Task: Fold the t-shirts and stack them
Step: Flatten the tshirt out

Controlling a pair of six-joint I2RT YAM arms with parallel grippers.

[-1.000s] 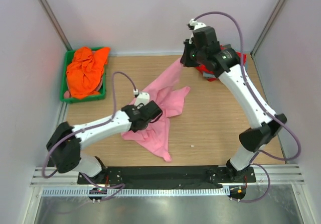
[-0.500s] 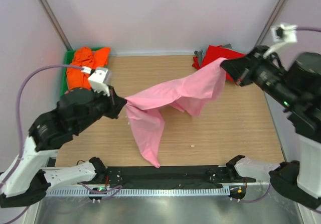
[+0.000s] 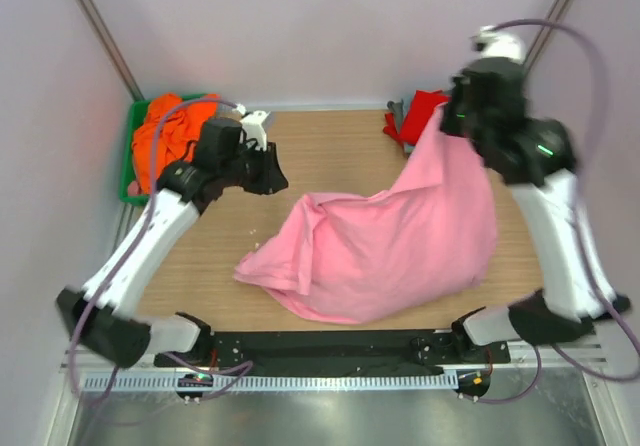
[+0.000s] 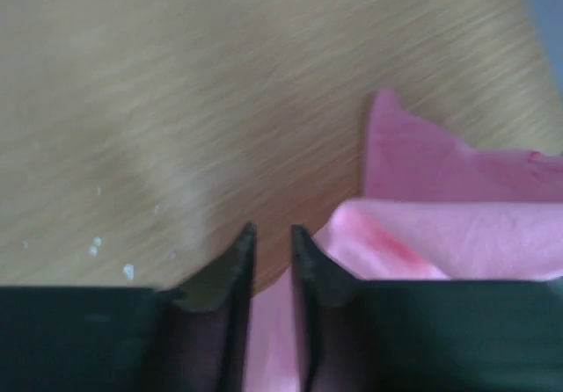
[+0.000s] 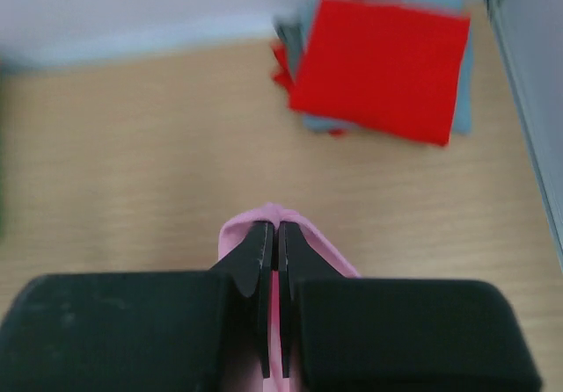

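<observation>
pink t-shirt heaped on the worktop, one corner held high

the light pink t-shirt (image 3: 390, 251) lies bunched along the near side of the worktop (image 3: 330, 151) and rises to the far right, where the right gripper (image 5: 273, 234) is clamped tight on a fold of it. the left gripper (image 4: 272, 229), jaws a crack apart and empty, hangs clear of the cloth at mid-left. spreading it well likely means the left taking a free corner and both drawing the cloth taut, clear of the folded red and grey stack (image 5: 378, 67) and the orange t-shirt (image 3: 165, 146) at the back.
</observation>
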